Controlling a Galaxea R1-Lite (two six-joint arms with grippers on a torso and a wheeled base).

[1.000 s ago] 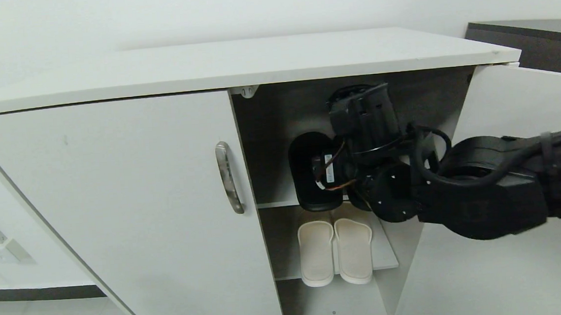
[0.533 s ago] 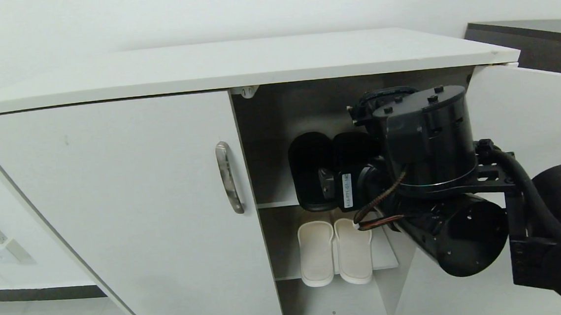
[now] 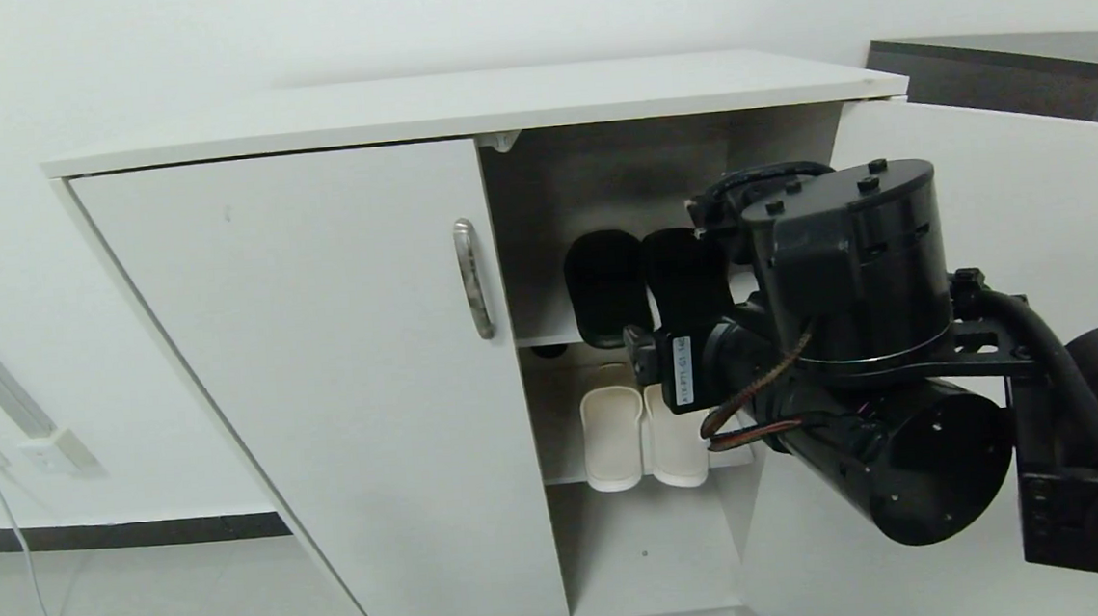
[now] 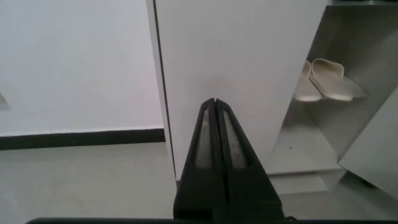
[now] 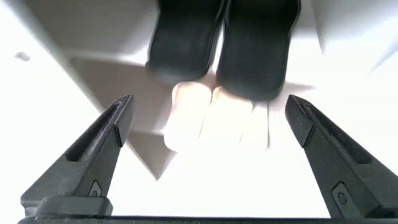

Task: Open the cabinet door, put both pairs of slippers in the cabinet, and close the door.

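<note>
White cabinet with its left door shut, metal handle upright near the inner edge, and its right door swung wide open. Inside the open compartment the pair of black slippers lies side by side on the upper shelf, near ends reaching the shelf's front edge; the pair of white slippers lies side by side, touching, on the shelf directly below. The right arm is held in front of the open compartment, its wrist partly covering both pairs in the head view. The right gripper has its fingers spread wide and holds nothing; it faces the black pair, which sits beyond and between the two fingers, apart from them (the white pair shows blurred just under the black one). The left gripper has its fingers pressed flat together with nothing between them; it hangs low before the shut left door, above the floor, well apart from both pairs
</note>
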